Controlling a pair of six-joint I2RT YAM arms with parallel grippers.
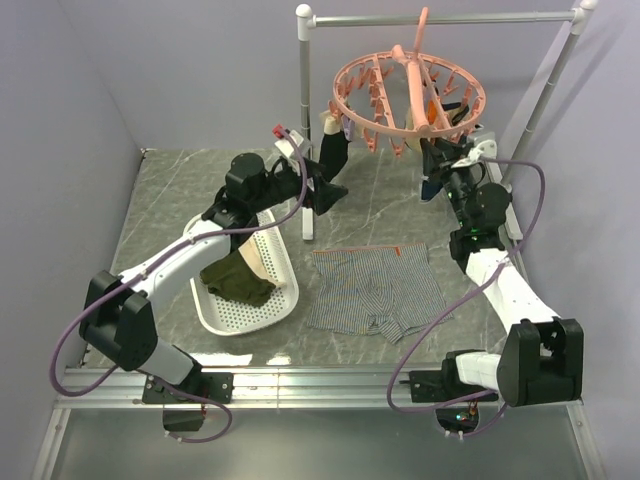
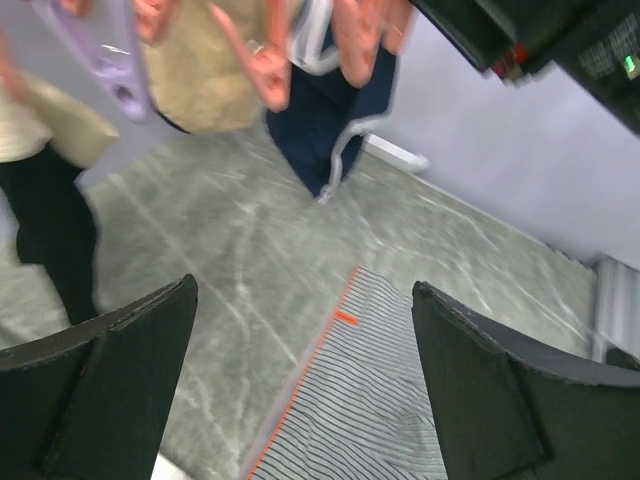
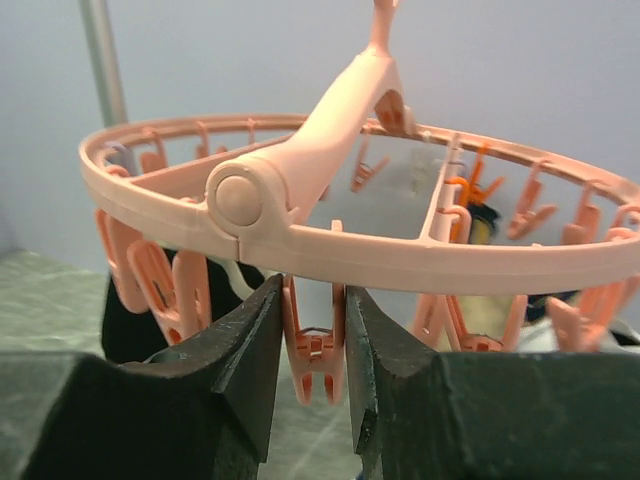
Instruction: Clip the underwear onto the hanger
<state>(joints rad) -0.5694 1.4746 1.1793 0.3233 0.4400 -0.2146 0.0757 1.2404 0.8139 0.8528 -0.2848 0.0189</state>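
Observation:
The striped grey-and-white underwear lies flat on the table in front of the arms; its waistband edge shows in the left wrist view. The pink hanger hangs by its hook from the rail. My right gripper is raised under the hanger's ring. Its jaws press on both sides of one clip peg. My left gripper hovers wide open above the table, behind the underwear's waistband, holding nothing.
A white perforated basket at the left holds an olive-green garment. The grey rail stand rises at the back. Black, beige and navy items hang from the pegs.

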